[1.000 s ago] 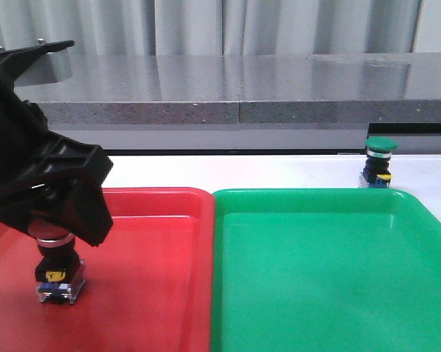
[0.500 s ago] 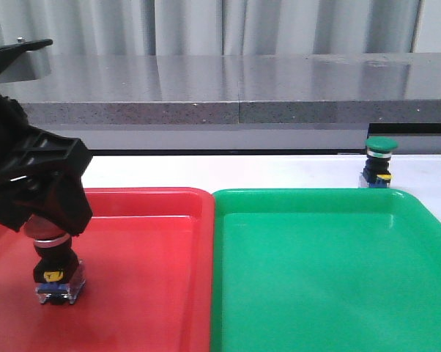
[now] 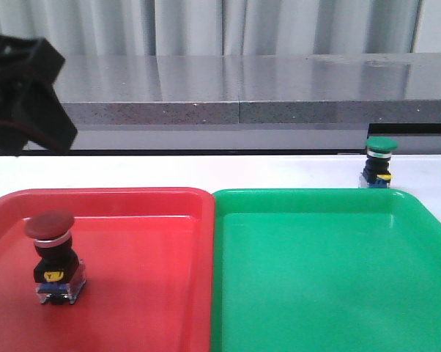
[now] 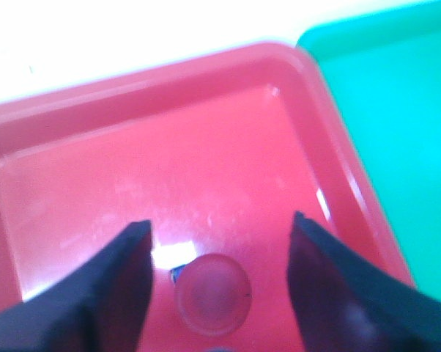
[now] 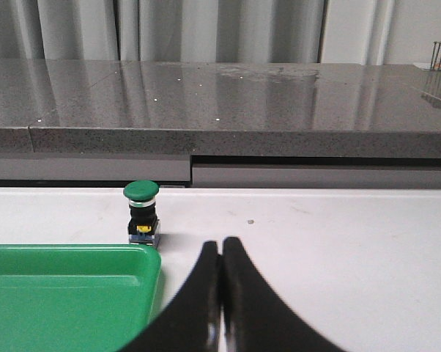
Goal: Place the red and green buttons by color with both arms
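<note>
The red button (image 3: 53, 256) stands upright in the red tray (image 3: 147, 293), near its left side. From above in the left wrist view its cap (image 4: 212, 293) lies between the spread fingers. My left gripper (image 4: 220, 235) is open and empty, raised above the button; part of it shows at the upper left of the front view (image 3: 26, 92). The green button (image 3: 379, 162) stands on the white table behind the green tray (image 3: 323, 279), near its far right corner. It shows in the right wrist view (image 5: 142, 214) too. My right gripper (image 5: 221, 249) is shut and empty, to the right of that button.
The two trays lie side by side, red on the left, green on the right (image 5: 59, 293). A grey stone ledge (image 3: 242, 92) runs along the back of the white table (image 5: 338, 242), with curtains behind it.
My left gripper has let go of the red button and risen up and to the left. The red button stays standing in the red tray. The green button has not moved.
</note>
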Tool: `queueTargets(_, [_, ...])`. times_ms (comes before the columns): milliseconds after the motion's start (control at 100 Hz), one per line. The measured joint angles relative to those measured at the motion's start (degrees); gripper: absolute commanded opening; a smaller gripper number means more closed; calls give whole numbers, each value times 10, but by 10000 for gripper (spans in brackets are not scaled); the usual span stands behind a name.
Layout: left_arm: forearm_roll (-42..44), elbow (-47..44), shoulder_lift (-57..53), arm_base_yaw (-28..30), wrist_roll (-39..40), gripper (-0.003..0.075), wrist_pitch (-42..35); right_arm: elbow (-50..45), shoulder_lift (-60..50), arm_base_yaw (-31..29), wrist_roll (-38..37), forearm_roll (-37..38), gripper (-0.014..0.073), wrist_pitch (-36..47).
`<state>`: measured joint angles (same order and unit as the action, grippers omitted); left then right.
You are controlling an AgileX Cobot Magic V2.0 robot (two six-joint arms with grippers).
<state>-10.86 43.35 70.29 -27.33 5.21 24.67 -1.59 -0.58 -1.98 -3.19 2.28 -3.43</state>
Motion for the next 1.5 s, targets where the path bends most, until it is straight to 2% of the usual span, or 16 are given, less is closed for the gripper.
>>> queueTargets(110, [0, -10, -52, 0, 0, -20, -17, 0, 0, 0, 0, 0, -64, 0])
queueTargets(270, [0, -40, -129, 11, 0, -20, -38, 0, 0, 0, 0, 0, -64, 0])
queueTargets(580, [2, -105, -283, 77, 0, -20, -54, 0, 0, 0, 0, 0, -64, 0])
queueTargets(900, [13, -170, -433, 90, 0, -20, -34, 0, 0, 0, 0, 0, -64, 0])
queueTargets(1170, [48, -253, -537, 90, 0, -20, -87, 0, 0, 0, 0, 0, -64, 0])
queueTargets(1370, [53, -302, -596, 90, 0, -20, -94, 0, 0, 0, 0, 0, -64, 0])
queueTargets(1500, [68, -324, -612, 112, 0, -20, -114, 0, 0, 0, 0, 0, -64, 0])
